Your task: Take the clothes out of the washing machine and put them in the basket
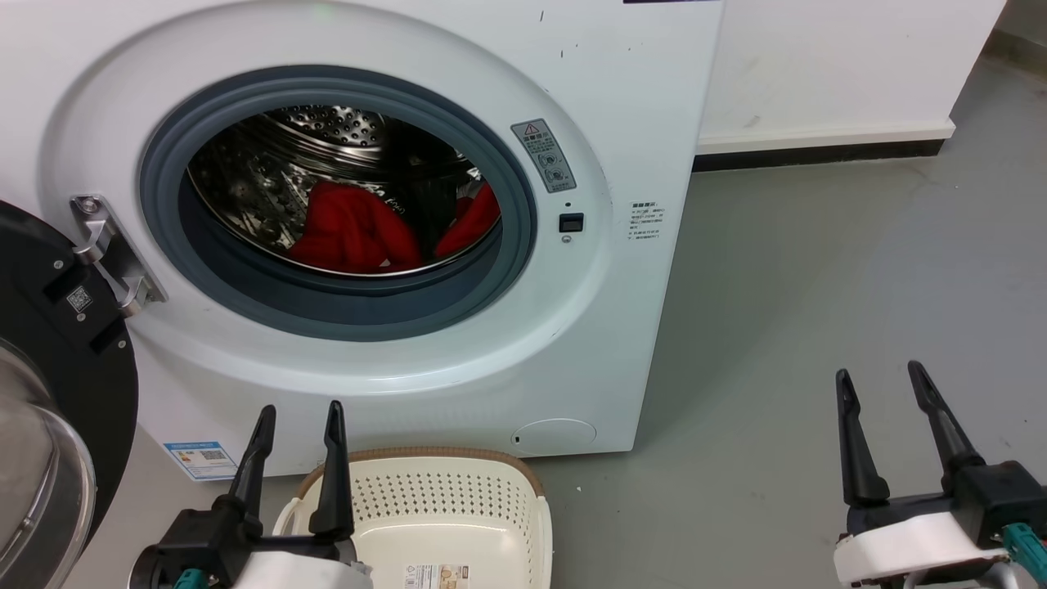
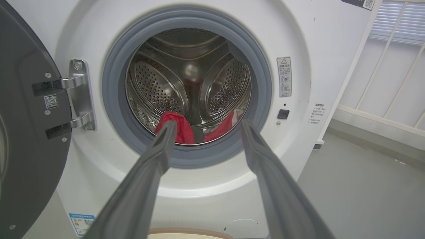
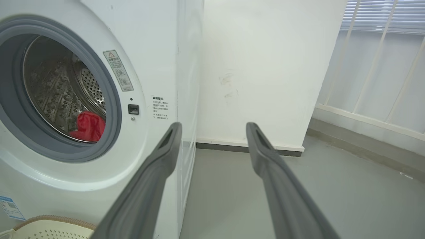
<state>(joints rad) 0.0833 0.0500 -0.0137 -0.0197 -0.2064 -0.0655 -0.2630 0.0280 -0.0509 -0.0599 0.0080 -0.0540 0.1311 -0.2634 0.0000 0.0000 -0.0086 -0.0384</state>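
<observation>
In the head view, the washing machine (image 1: 622,98) stands with its door (image 1: 49,393) swung open at eight o'clock. The clothes (image 1: 352,233) lie low in the drum (image 1: 270,164) at about eleven o'clock of the picture: one red heap, and a second red piece at three o'clock of the opening. The basket (image 1: 442,491) sits on the floor (image 1: 818,286) at six o'clock, close against the machine's foot, and nothing red shows in the part of it in view. The left gripper (image 1: 300,409) is at seven o'clock by the basket's rim, fingers parted and empty. The right gripper (image 1: 879,372) is at four o'clock over bare floor, spread and empty, well apart from the machine.

In the left wrist view, the parted fingers aim at the opening, and the clothes sit at six o'clock of the drum behind the grey gasket (image 2: 116,99). A reach that runs too low would likely jab the gasket lip. A pinch on a single fold could let the cloth slip free, or catch on the gasket, and drop to the floor short of the basket.

In the right wrist view, the opening lies at nine o'clock, and the fingers point past the machine's corner at the wall (image 3: 265,66). If this arm swung across, it could clip that corner or crowd the left arm.
</observation>
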